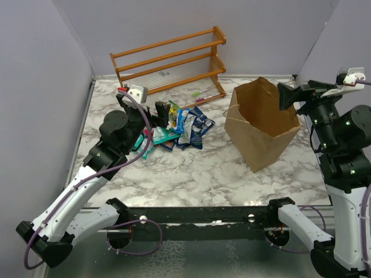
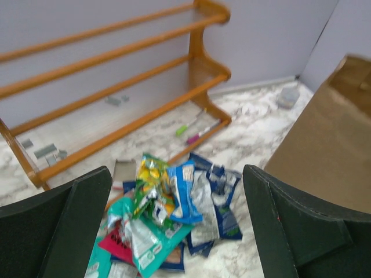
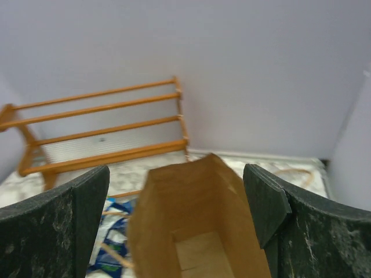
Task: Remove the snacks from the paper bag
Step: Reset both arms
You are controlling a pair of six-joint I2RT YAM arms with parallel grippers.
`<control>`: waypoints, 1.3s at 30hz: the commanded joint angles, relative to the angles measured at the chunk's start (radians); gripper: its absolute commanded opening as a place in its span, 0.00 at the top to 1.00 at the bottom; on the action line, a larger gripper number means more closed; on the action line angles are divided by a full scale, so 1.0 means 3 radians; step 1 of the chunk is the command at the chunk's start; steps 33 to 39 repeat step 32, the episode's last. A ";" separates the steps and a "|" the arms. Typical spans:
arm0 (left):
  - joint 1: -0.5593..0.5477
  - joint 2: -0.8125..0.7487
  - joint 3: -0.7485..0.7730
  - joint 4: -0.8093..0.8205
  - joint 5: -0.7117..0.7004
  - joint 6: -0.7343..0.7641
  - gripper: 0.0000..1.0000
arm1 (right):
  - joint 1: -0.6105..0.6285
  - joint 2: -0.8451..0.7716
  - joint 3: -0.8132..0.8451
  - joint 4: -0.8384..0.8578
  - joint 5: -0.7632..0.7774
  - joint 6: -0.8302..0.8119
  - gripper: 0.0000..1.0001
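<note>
A pile of shiny snack packets [image 1: 177, 128], blue-and-white, teal and green-yellow, lies on the marble table left of centre; it also shows in the left wrist view [image 2: 174, 217]. My left gripper [image 1: 149, 116] hovers just left of and above the pile, open and empty. The brown paper bag [image 1: 262, 123] stands upright at the right, mouth open. In the right wrist view the bag [image 3: 200, 226] shows a bare floor, no packets visible inside. My right gripper [image 1: 288, 95] is open and empty above the bag's right rim.
A wooden two-tier rack [image 1: 171, 61] stands at the back against the wall. A pink pen [image 2: 200, 135] and a green marker [image 2: 182, 130] lie by its foot. Grey walls close in left, back and right.
</note>
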 commanded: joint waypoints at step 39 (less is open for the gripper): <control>0.0021 -0.0884 0.0751 0.0089 -0.0574 0.0366 0.01 | 0.0260 -0.0913 0.0153 0.0340 0.0020 0.0017 0.01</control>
